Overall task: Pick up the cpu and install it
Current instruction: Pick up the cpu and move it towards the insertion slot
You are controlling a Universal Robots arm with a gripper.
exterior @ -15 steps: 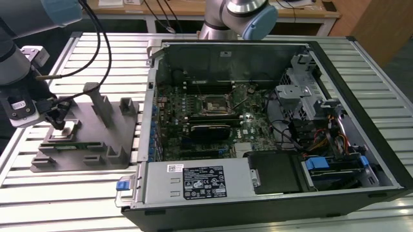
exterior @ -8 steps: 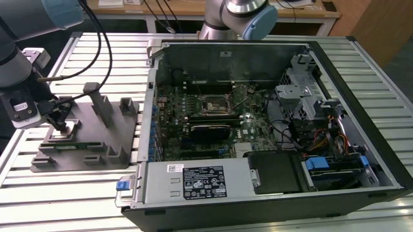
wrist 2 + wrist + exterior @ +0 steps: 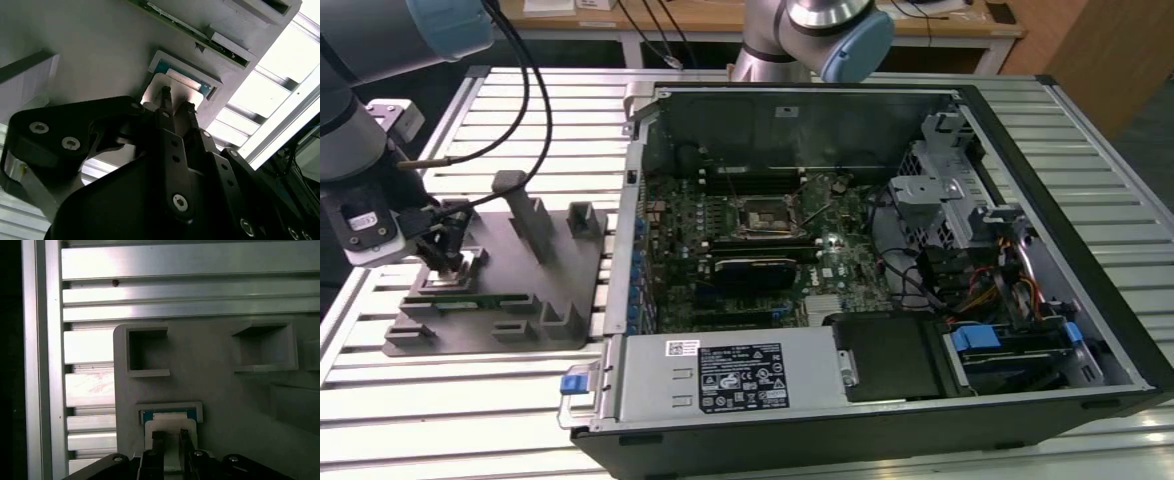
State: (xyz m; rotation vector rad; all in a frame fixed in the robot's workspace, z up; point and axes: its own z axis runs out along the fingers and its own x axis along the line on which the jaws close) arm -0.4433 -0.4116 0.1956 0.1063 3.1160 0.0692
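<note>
Black jaws of the gripper [image 3: 444,263] hang at the exterior view's left, over the left side of a grey fixture tray [image 3: 550,292] that lies on the slatted aluminium surface [image 3: 467,400]. In both wrist views the jaws are slightly spread, with a narrow gap between the tips and nothing pinched in it. They point down at the cpu [image 3: 170,416], which lies flat in a shallow framed recess of the tray. Its shiny top shows pale between and around the tips, and a thin blue-green edge shows at the far side. Whether the tips touch the chip cannot be told. Two empty square pockets [image 3: 146,351] of the tray lie beyond it.

Just beside the tray, toward the exterior view's right, an open computer case [image 3: 1067,215] lies on its side. Its green motherboard [image 3: 843,232] carries the square socket [image 3: 765,215] near the middle. A silver power supply [image 3: 720,375] fills the near edge, and a drive cage with cables [image 3: 947,200] sits at the right.
</note>
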